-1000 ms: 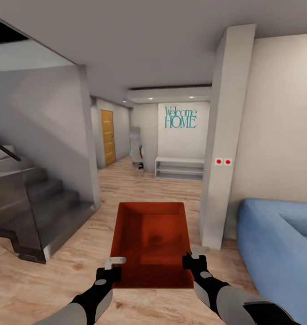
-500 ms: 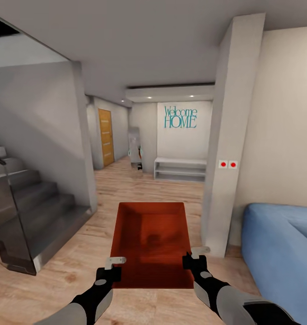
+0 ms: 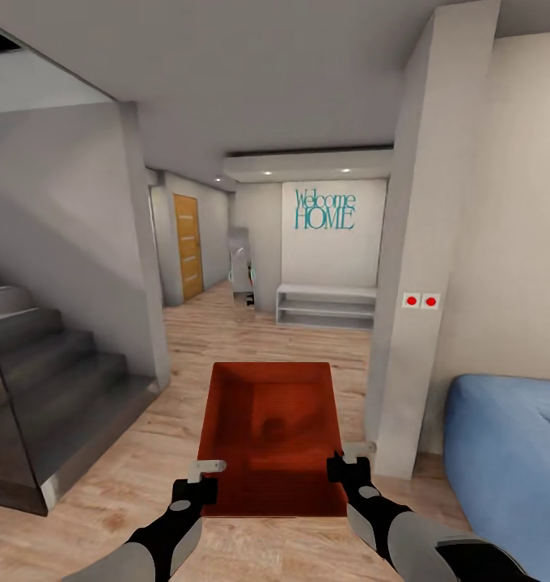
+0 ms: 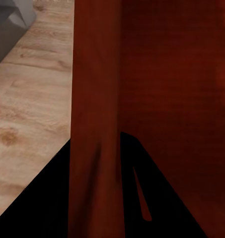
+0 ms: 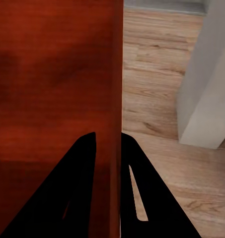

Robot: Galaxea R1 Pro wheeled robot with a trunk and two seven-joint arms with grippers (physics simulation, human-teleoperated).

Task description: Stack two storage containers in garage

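Both arms grey forearm shells, black wrists with a grey oval patch. Left claw [image 3: 204,477], right claw [image 3: 346,457]: black bases, black fingers.

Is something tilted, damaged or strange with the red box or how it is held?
Nothing stands out. The storage container sits level and empty, with the left hand and right hand each pinching a side wall. Its walls look intact above the wood floor.

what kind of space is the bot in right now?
A home interior, likely living room opening to an entry hall: wood-plank floor, blue sofa, staircase, "Welcome HOME" wall lettering. Both grippers carry a red-orange storage container.
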